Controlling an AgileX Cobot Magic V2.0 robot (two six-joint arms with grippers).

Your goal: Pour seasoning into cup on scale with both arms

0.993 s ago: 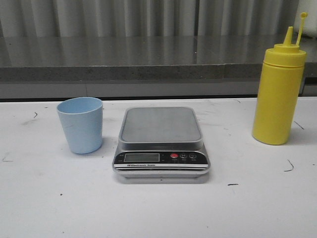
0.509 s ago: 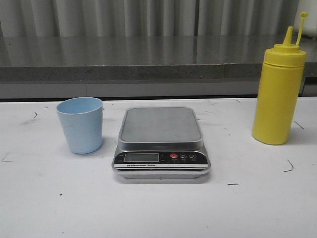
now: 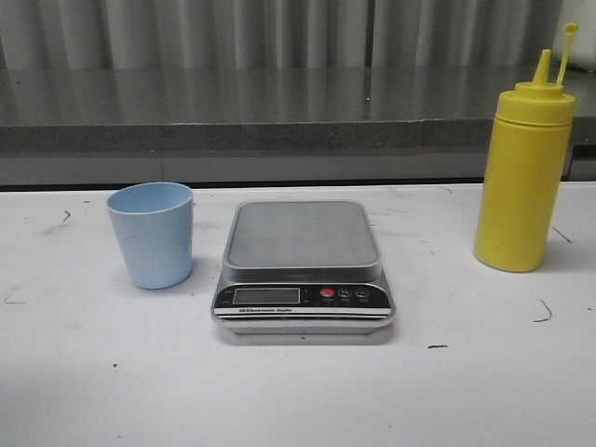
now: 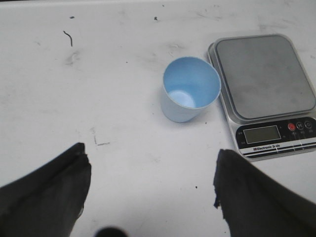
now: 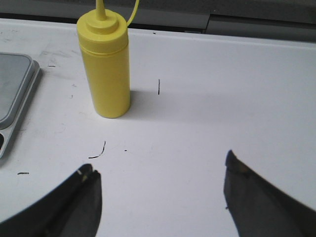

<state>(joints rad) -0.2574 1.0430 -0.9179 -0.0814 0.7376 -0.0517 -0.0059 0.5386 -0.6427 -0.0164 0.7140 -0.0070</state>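
The light blue cup (image 3: 151, 235) stands upright and empty on the white table, just left of the silver scale (image 3: 304, 270), whose steel platform is bare. The yellow seasoning bottle (image 3: 522, 173) stands at the right, nozzle up, its cap hanging off on the tether. No arm shows in the front view. In the left wrist view the cup (image 4: 190, 96) and scale (image 4: 266, 94) lie well beyond my open left gripper (image 4: 150, 163). In the right wrist view the bottle (image 5: 105, 69) stands apart from my open right gripper (image 5: 160, 173). Both grippers hold nothing.
A grey counter ledge (image 3: 279, 116) runs along the back of the white table (image 3: 298, 391), with a corrugated wall behind it. Small black scuff marks dot the tabletop. A corner of the scale (image 5: 15, 94) shows in the right wrist view.
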